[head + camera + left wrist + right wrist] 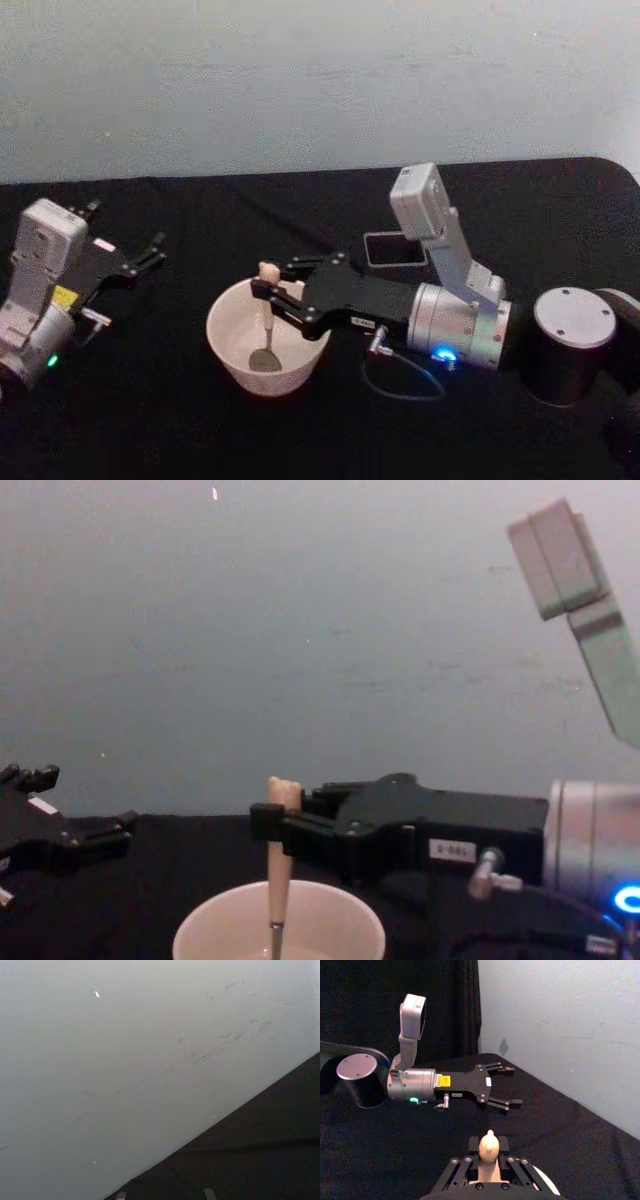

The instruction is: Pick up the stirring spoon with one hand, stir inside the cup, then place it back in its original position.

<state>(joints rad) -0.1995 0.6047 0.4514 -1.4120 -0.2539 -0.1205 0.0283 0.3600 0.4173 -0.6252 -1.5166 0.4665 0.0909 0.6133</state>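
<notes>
Square dark grey holder (392,250) behind right gripper (270,286), clamped on upright stirring spoon (266,322) by its beige handle, bowl inside cream cup (228,365); left gripper (157,250) agape, empty, near tabletop (150,420) left edge.

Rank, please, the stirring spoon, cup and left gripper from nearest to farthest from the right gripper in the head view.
1. Beige-handled stirring spoon: held in the right gripper.
2. Wide cream-white cup: directly beneath it.
3. Left gripper: far left.
</notes>
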